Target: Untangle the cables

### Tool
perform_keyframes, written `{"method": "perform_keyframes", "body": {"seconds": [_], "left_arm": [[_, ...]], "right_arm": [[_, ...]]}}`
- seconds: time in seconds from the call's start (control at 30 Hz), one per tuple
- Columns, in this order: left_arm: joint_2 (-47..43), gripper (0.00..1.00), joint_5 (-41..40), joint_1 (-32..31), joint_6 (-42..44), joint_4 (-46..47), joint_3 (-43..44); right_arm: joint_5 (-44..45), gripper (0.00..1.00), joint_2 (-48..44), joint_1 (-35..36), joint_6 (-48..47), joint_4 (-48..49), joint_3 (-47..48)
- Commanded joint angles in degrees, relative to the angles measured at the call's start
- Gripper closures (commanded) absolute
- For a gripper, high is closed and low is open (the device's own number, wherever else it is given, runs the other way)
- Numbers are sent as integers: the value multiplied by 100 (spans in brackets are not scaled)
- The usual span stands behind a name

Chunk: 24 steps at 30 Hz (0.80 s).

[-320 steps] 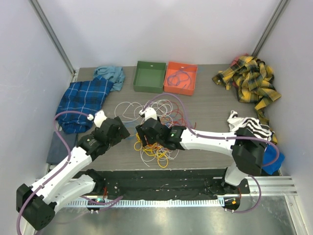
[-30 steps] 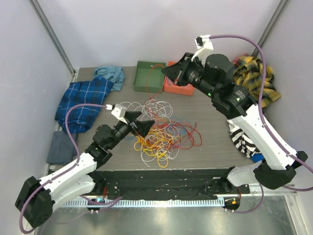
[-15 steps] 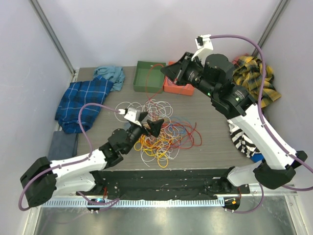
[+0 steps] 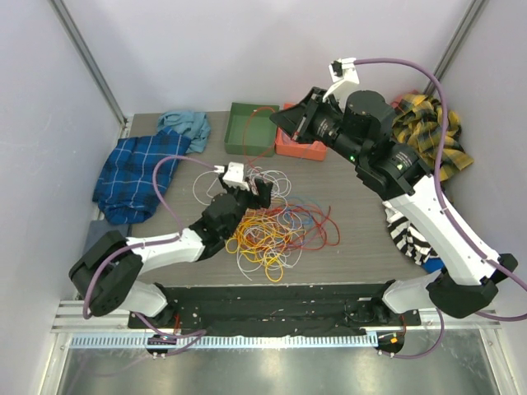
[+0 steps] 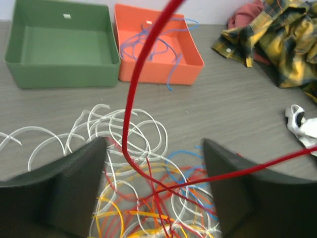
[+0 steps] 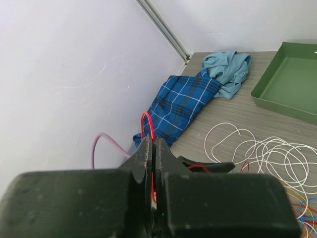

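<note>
Bright, even light, soft shadows on the desk (image 4: 354,239); glare on the near metal strip (image 4: 272,370); wrist views blurred up close.

Two robot arms, the left arm (image 4: 160,249) and the right arm (image 4: 428,202), each with one gripper: left gripper (image 5: 154,146), right gripper (image 6: 151,148).

Two trays: one green tray (image 4: 251,129), one orange tray (image 4: 300,148).

One heap of cables (image 4: 276,230) in five colours (white, yellow, orange, red, blue), its strands too tangled to count.

Six cloths: one blue plaid cloth (image 4: 136,169), one pale blue cloth (image 4: 185,125), one yellow plaid cloth (image 4: 428,136), one striped cloth (image 4: 408,234), one grey cloth (image 4: 103,247) and one red cloth (image 5: 247,12).
</note>
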Motion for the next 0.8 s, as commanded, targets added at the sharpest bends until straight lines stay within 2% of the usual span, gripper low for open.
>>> {"method": "perform_keyframes", "body": {"seconds": [0.0, 0.03, 0.07, 0.1, 0.13, 0.23, 0.27, 0.3, 0.33, 0.37, 0.4, 0.43, 0.5, 0.53, 0.63, 0.77], "left_arm": [[103, 38, 498, 235, 61, 178, 709], [76, 72, 622, 261, 140, -189, 824], [6, 88, 676, 279, 202, -445, 964], [-20, 99, 693, 296, 255, -726, 1279], [-55, 100, 746, 323, 255, -1269, 1456], [-205, 100, 974, 419, 151, -1729, 1895], [-249, 100, 1018, 515, 28, -1949, 2054], [-240, 100, 1080, 612, -312, -2238, 2308], [-214, 100, 1341, 717, -499, -2980, 2859], [-101, 100, 1501, 988, -683, -3345, 3195], [-4, 100, 1685, 1113, -972, -3818, 3450], [67, 100, 2061, 1236, -1071, -3997, 3932], [347, 100, 2284, 1518, -1212, -4409, 4382], [462, 100, 2371, 1579, -1326, -4647, 4889], [1076, 100, 2609, 1852, -1440, -5272, 5709], [2017, 100, 3004, 2194, -1739, -5949, 7332]], "right_arm": [[-58, 99, -258, 21, -29, 139, 24], [-40, 99, -294, 12, -90, 113, -2], [-5, 99, -320, 21, -99, 95, -29], [56, 99, -329, 12, -117, 95, -81], [83, 99, -355, 4, -143, 95, -82], [127, 99, -347, 4, -187, 95, -143], [153, 95, -338, 4, -178, 95, -152], [240, 88, -355, -5, -187, 95, -213], [294, 74, -373, -5, -204, 95, -248], [346, 50, -408, -5, -222, 95, -336], [486, 40, -443, -5, -248, 86, -397], [574, 26, -487, -14, -257, 86, -459], [750, 16, -627, -14, -275, 60, -687], [908, 10, -680, -23, -301, 34, -758], [1172, 6, -873, -14, -345, -72, -1021], [1427, 6, -1163, -23, -424, -81, -1548]]}}
